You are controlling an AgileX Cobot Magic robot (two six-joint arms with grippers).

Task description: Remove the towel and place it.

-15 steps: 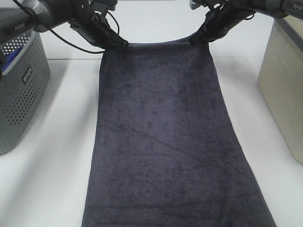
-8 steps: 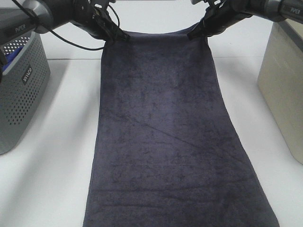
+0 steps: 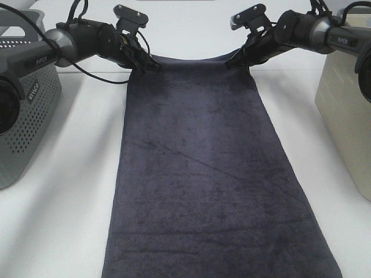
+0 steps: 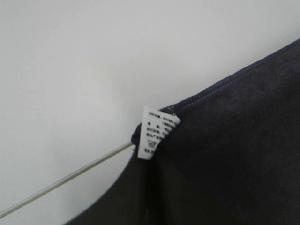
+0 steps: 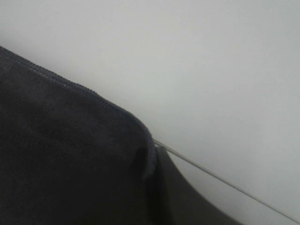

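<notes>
Towel (image 3: 203, 174): a long charcoal terry rectangle with a soft nap and faint creases, spread lengthwise down the smooth white table (image 3: 64, 220). Its far corners are pinched, one by the left gripper (image 3: 152, 65), one by the right gripper (image 3: 232, 62). A printed white tag (image 4: 154, 132) sits at the left-held corner.

The towel (image 3: 203, 174) is dark grey with a small white tag (image 4: 156, 132). The bench (image 3: 64, 220) is white. One basket (image 3: 26, 110) is grey with little holes.
</notes>
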